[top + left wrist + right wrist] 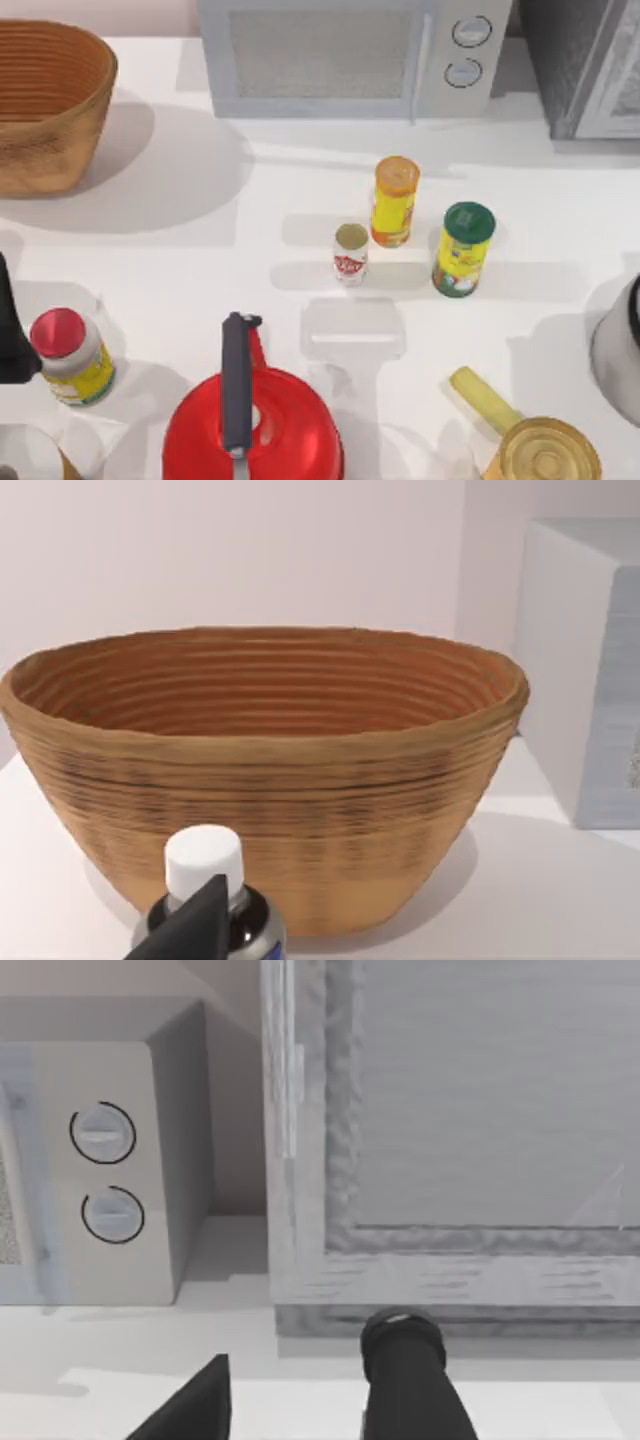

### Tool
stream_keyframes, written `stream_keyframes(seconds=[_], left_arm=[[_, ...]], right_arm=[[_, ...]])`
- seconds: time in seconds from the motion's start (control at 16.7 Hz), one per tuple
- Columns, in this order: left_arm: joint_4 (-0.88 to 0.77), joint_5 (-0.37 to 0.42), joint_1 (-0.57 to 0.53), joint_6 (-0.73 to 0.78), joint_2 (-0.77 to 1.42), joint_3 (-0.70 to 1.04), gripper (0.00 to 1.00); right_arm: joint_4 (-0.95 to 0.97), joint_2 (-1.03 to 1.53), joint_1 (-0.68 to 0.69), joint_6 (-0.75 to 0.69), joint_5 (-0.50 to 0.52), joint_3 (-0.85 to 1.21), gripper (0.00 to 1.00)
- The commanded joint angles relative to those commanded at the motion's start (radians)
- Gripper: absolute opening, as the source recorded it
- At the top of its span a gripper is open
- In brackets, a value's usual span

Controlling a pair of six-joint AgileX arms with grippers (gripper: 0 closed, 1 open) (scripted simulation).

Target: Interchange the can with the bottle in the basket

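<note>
Near edge, left to right: red-capped jar (68,357) beside the dark left arm at the left margin; red kettle (250,420) with dark handle; yellow-handled glass pot (545,452); grey vessel (620,345) at the right margin.

Middle ground: can (351,254), upright, long axis vertical, pale top up, red label on white, standing free on the table (180,270). Just beside it toward the far right, orange-lidded yellow bottle (394,201); to its right, green-lidded bottle (463,249). All three apart, none touching.

Far edge: basket (45,105) at far left, well apart from the can; interior bare in the left wrist view. Microwave (350,55) centre; grey cabinet (590,65) far right.

Key relation: can right of centre, likely nearer the right arm; basket on the left arm's side.

Left gripper (205,920): facing the basket wall, a white-capped bottle (205,860) just ahead; opening cannot be told.

Right gripper (300,1400): facing microwave and cabinet, fingers parted, nothing held.
</note>
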Motion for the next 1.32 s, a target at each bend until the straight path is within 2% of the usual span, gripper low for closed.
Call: stream_keyframes(seconds=[0.24, 0.48, 1.08, 1.32], left_arm=[[0.033, 0.012, 0.007, 0.004, 0.036, 0.001, 1.0], [0.211, 0.071, 0.063, 0.018, 0.228, -0.001, 1.0], [1.013, 0.304, 0.291, 0.078, 1.178, 0.045, 1.0], [1.28, 0.383, 0.376, 0.097, 1.505, 0.057, 1.0]], right_arm=[[0.0, 0.0, 0.0, 0.0, 0.0, 0.0, 1.0], [0.0, 0.0, 0.0, 0.0, 0.0, 0.0, 1.0], [0.0, 0.0, 0.0, 0.0, 0.0, 0.0, 1.0], [0.0, 0.0, 0.0, 0.0, 0.0, 0.0, 1.0]])
